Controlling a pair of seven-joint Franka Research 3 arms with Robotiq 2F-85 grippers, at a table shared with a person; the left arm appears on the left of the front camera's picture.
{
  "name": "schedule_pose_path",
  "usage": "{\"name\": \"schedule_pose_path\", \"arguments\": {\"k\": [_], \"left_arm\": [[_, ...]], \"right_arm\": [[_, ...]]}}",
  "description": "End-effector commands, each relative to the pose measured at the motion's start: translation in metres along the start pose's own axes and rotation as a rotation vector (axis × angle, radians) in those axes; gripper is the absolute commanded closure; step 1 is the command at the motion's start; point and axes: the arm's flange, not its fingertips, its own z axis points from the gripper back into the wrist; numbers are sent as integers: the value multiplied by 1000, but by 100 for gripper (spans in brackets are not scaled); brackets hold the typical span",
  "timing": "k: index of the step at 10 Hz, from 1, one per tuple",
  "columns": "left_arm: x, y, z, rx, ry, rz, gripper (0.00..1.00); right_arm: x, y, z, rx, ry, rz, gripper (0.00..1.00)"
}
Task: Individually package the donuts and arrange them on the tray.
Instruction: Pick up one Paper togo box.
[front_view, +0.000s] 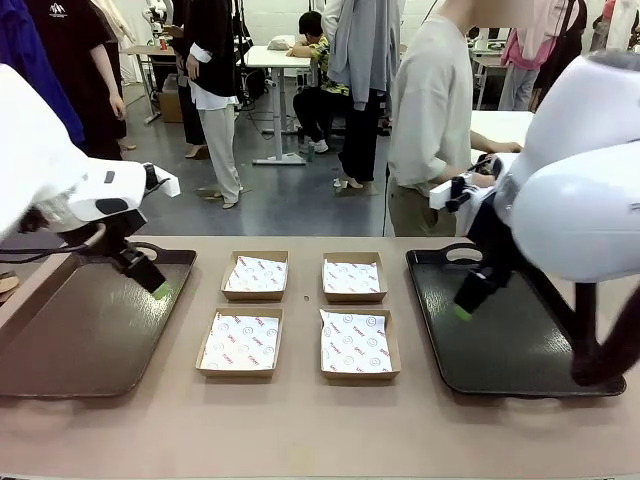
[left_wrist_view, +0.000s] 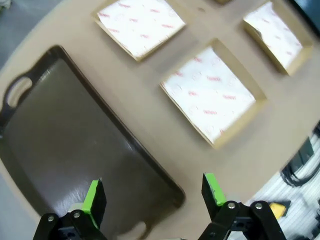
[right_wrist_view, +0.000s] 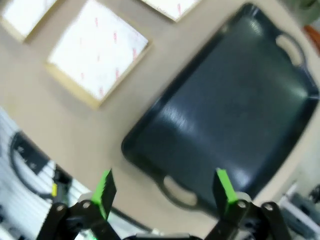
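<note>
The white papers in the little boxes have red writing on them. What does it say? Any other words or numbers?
Red print on the white paper liners in the four cardboard boxes: too small and blurred to read in any view.
White mark on a person's black shirt, far left of the front view: too small to read.
Nothing else written can be made out.

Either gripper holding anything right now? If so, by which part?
Nothing is held: the left gripper and right gripper are both open, with nothing between the jaws.
</note>
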Motion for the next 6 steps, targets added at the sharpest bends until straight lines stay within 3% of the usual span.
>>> {"name": "schedule_pose_path", "arguments": {"k": [1,3,4,5,6], "left_arm": [[-123,-40,-2,-34,49,7,0],[-136,-42,4,-21,67,42,0],[-125,-34,-9,38,38,14,0],[-31,-11,46,-35,89,10,0],[-31,-11,46,-35,89,10,0]], "right_arm": [[-113,41,-22,-16,35,-18,0],[-121,39,-24,-13,61,-33,0],[-108,26,-34,-127,76,0,0],[-39,13,41,5,68,-8,0],[-39,13,41,5,68,-8,0]]}}
